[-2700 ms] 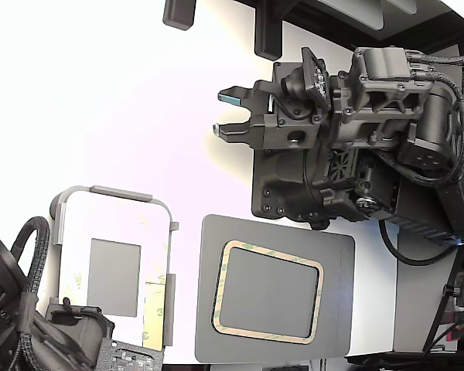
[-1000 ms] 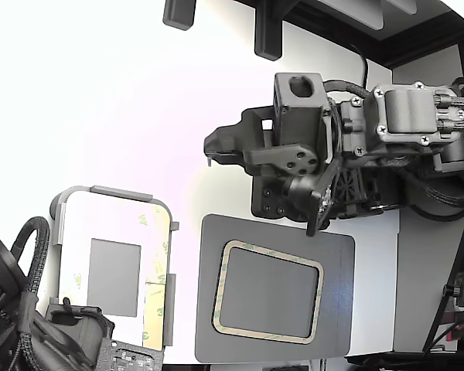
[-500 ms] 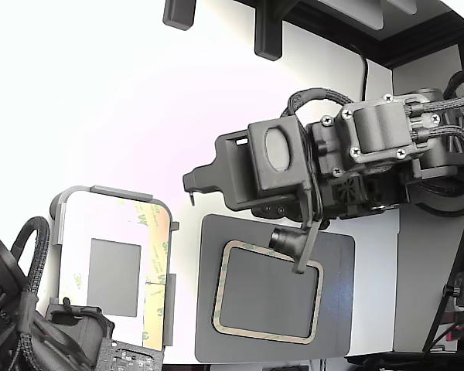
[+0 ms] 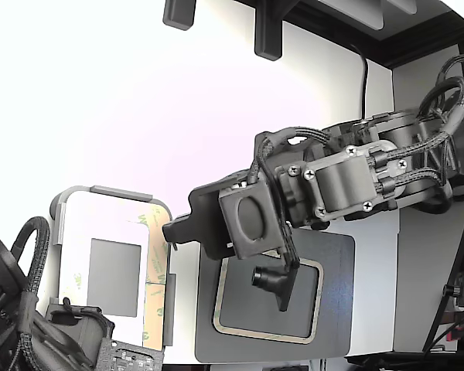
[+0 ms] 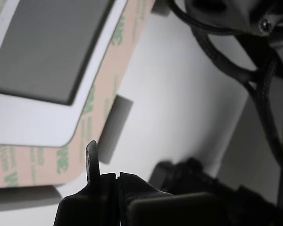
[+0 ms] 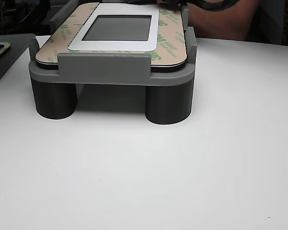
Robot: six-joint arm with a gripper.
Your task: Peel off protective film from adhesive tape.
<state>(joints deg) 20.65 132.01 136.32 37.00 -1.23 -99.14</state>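
Gripper [image 4: 172, 229], jaws clenched empty, has swung toward the untouched protective film [image 4: 312, 305] on the raised fixture; peeling not begun.

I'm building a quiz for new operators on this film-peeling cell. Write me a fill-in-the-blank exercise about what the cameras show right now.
1. A tan ring lies on a dark grey ____.
2. In the exterior view, the gripper points toward that view's ____.
3. The raised fixture stands on round ____.
4. In the wrist view, the gripper's fingertips are pressed ____.

Missing words: plate; left; legs; together
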